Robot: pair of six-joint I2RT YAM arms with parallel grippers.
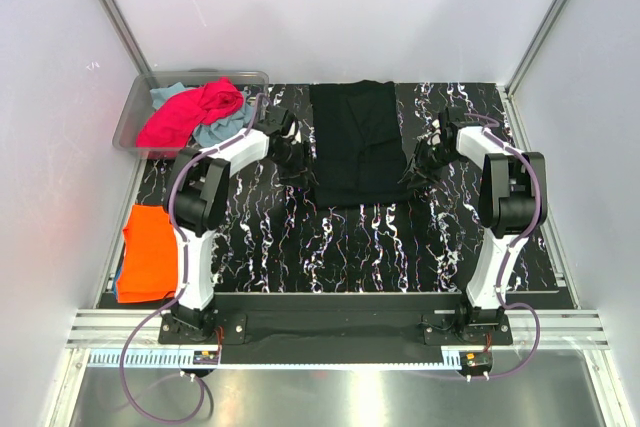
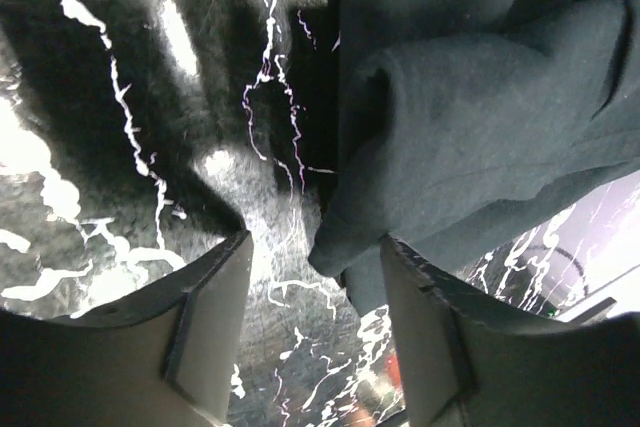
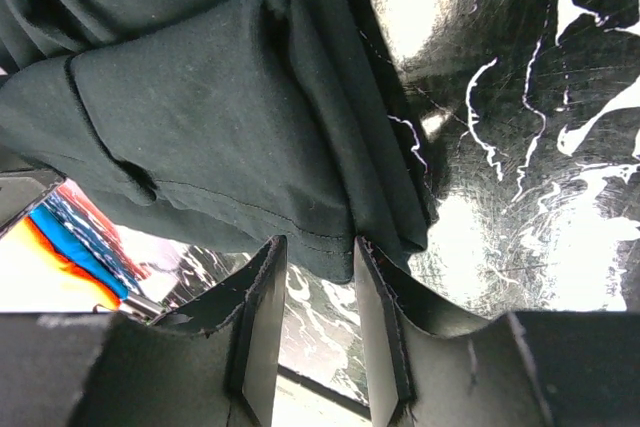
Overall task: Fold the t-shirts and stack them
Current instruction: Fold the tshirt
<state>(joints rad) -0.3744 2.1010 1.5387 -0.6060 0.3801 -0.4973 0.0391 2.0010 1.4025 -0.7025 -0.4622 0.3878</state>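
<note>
- Far left, at the table edge: orange t-shirt (image 1: 150,247), folded flat, resting on blue cloth (image 1: 119,285) that peeks out along its left side.
- Back left corner: clear plastic bin (image 1: 130,119), holding a crumpled magenta-pink t-shirt (image 1: 190,112) on top of a bunched light teal-blue t-shirt (image 1: 218,130), both lying within the bin's right rim.
- Left gripper (image 1: 296,155): low against the left edge of the black t-shirt (image 1: 352,142); fingers (image 2: 210,327) wide apart, clamping nothing, a doubled cloth corner hanging just at the gap.
- Centre back: the black t-shirt, laid out as a long upright strip on the table.
- Right gripper (image 1: 420,165): low against the shirt's right edge; fingers (image 3: 262,317) narrowly apart, the stitched hem right at their tips, not visibly pinched.
</note>
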